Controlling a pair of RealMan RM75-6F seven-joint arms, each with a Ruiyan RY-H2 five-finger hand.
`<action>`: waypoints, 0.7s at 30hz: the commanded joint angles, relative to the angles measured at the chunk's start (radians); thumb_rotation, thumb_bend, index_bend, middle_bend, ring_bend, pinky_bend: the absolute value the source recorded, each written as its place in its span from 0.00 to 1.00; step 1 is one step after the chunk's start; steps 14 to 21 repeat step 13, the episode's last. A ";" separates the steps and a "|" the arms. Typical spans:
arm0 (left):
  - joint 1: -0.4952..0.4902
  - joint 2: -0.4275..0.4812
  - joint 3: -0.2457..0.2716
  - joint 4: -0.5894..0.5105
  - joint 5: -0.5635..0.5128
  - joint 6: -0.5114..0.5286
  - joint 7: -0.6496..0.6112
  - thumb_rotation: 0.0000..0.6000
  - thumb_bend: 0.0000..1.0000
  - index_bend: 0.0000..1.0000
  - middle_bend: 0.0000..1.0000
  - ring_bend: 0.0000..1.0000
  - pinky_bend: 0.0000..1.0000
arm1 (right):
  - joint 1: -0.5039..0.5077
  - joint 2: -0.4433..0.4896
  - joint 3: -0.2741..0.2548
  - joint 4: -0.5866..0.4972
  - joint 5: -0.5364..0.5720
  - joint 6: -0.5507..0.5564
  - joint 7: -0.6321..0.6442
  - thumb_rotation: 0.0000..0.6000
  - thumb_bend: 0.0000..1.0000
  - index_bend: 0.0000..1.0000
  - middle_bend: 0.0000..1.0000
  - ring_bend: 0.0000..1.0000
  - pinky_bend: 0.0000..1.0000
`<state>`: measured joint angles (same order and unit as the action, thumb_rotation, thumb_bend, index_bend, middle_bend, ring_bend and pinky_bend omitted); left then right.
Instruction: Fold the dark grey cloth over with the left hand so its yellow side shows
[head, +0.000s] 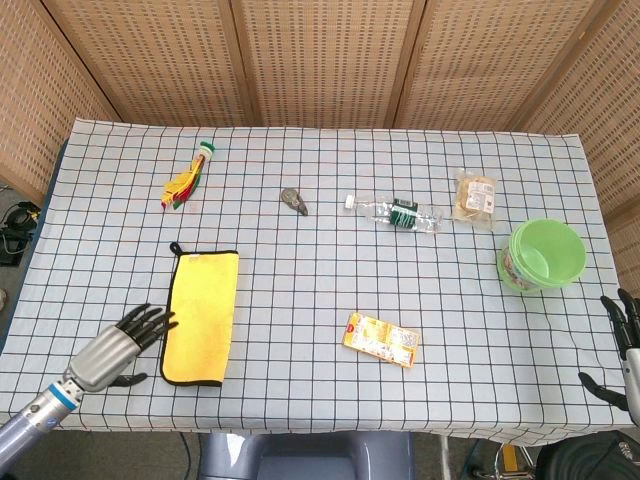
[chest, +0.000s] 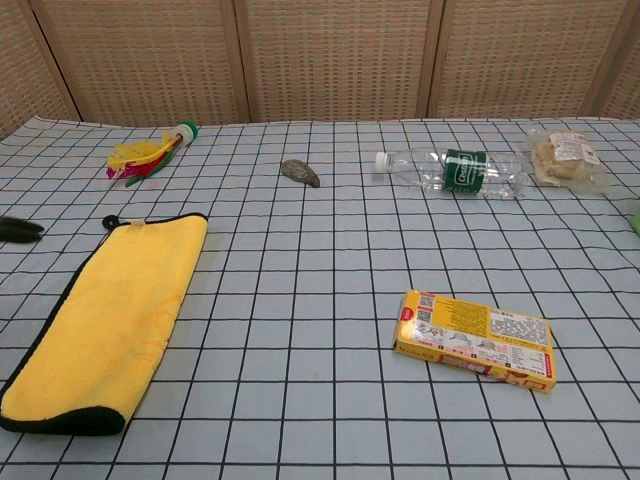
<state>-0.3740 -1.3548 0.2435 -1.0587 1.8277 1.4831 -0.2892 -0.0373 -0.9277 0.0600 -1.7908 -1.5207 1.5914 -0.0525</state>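
Note:
The cloth (head: 202, 316) lies folded on the checked tablecloth near the front left, yellow side up, with a dark grey edge and a small black loop at its far corner; the chest view shows the cloth (chest: 112, 310) the same way. My left hand (head: 112, 347) hovers just left of the cloth's near end, fingers spread, holding nothing and clear of the fabric. In the chest view only a dark fingertip (chest: 18, 230) of it shows at the left edge. My right hand (head: 622, 345) is at the far right table edge, fingers apart and empty.
A yellow snack box (head: 381, 340) lies front centre. Further back are a plastic bottle (head: 394, 213), a small grey object (head: 294, 201), a feathered shuttlecock toy (head: 186, 180), a bagged snack (head: 475, 196) and a green bowl (head: 543, 255). Wicker screens stand behind the table.

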 joint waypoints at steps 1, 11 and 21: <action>0.036 0.109 -0.076 -0.149 -0.098 0.041 0.054 1.00 0.18 0.00 0.00 0.00 0.00 | -0.003 0.002 -0.004 -0.002 -0.009 0.006 0.004 1.00 0.00 0.00 0.00 0.00 0.00; 0.139 0.281 -0.160 -0.498 -0.314 0.077 0.254 1.00 0.18 0.00 0.00 0.00 0.00 | -0.007 0.002 -0.009 0.008 -0.031 0.017 0.020 1.00 0.00 0.00 0.00 0.00 0.00; 0.159 0.288 -0.170 -0.538 -0.339 0.093 0.289 1.00 0.18 0.00 0.00 0.00 0.00 | -0.007 0.001 -0.009 0.012 -0.032 0.019 0.022 1.00 0.00 0.00 0.00 0.00 0.00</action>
